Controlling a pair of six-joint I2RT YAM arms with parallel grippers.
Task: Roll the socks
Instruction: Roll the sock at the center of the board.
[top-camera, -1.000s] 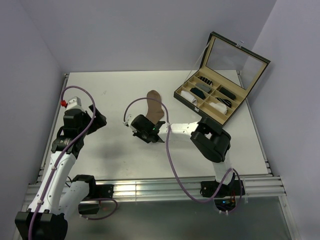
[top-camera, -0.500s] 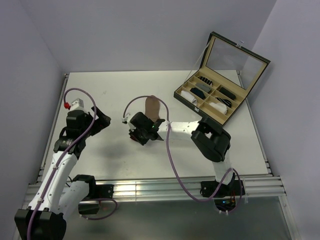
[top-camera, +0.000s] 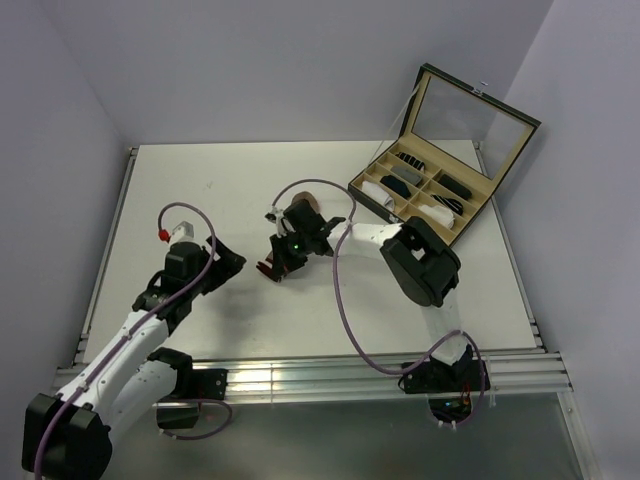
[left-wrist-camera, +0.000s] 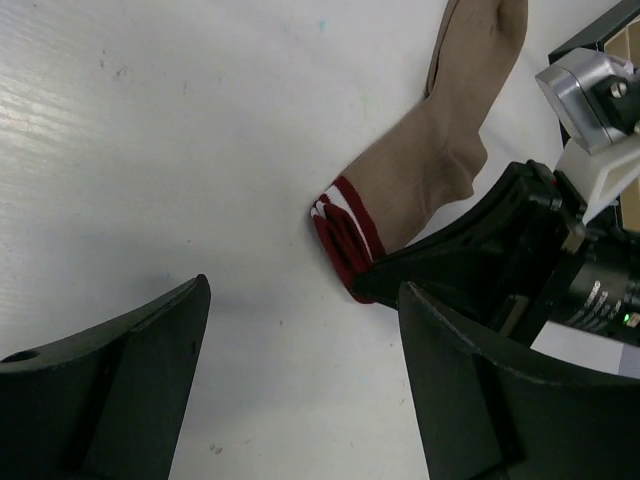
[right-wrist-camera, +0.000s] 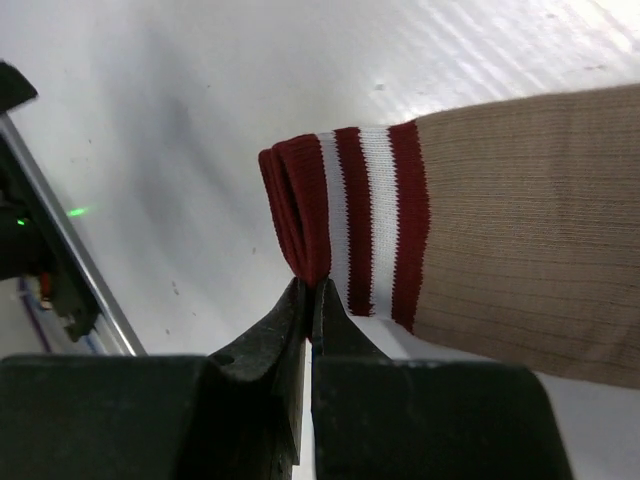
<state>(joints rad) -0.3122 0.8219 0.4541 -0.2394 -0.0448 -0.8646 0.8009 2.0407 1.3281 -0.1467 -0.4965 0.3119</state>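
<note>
Closer now, left end effector (left-wrist-camera: 303, 300) released, right end effector (right-wrist-camera: 308, 296) clenched on tan sock (right-wrist-camera: 520, 250) cuff

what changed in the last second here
The right gripper shut on the tan sock at its striped cuff and twisted round. The left gripper, fingers open, swung in toward the sock. The box stayed put.

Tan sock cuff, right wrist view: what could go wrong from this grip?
1. The right gripper pinches only the very edge of the red-and-white cuff, so the tan sock may slip free when pulled.
2. The open left gripper sits close beside the right one; closing in on the cuff risks a collision.
</note>
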